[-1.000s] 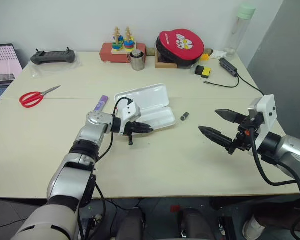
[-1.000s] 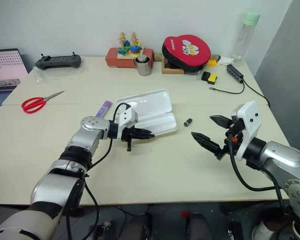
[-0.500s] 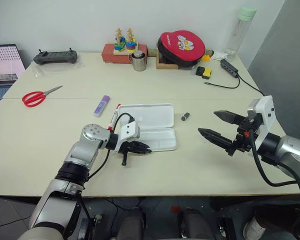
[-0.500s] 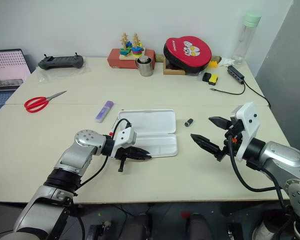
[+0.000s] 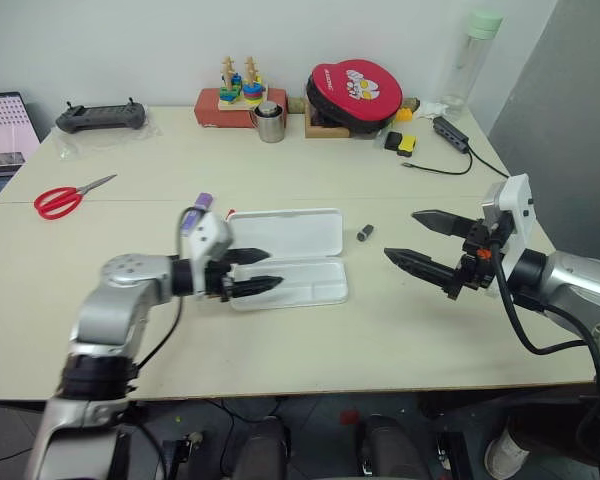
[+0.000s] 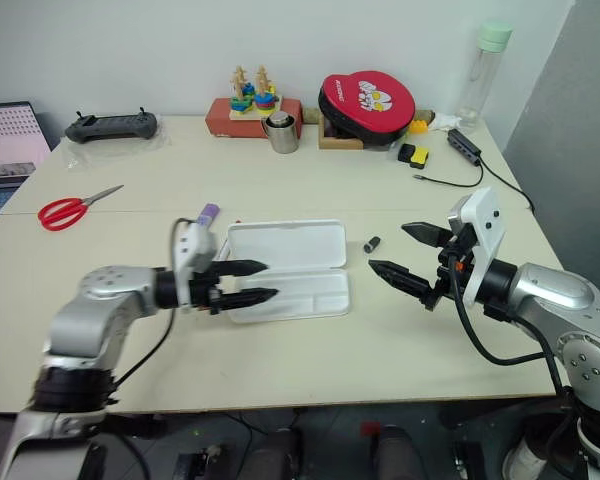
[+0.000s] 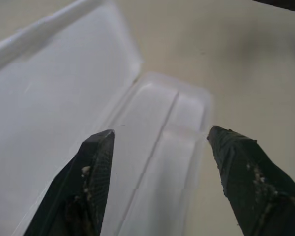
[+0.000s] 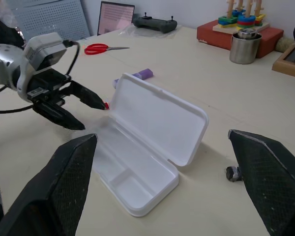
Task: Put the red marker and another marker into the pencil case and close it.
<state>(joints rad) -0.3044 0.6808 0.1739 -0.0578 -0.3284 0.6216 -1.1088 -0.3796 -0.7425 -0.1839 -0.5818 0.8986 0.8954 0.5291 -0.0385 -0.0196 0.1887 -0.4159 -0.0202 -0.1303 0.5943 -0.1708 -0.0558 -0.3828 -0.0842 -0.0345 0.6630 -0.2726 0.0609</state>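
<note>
Beige tabletop [image 5: 310,330]: flat white hinged plastic pencil case [image 5: 285,258] now lies open & empty, purple marker [image 5: 198,206] beside it, my left gripper [image 5: 248,270] just spread wide w/ nothing held, right gripper [image 5: 427,241] open, empty, so markers go in next.

The room is bright with soft, small shadows. The left arm [image 5: 130,285] looks blurry, and the close-up is fuzzy.

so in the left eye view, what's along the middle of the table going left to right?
red scissors → left gripper → pencil case, lying open → small dark cylinder → right gripper
</note>
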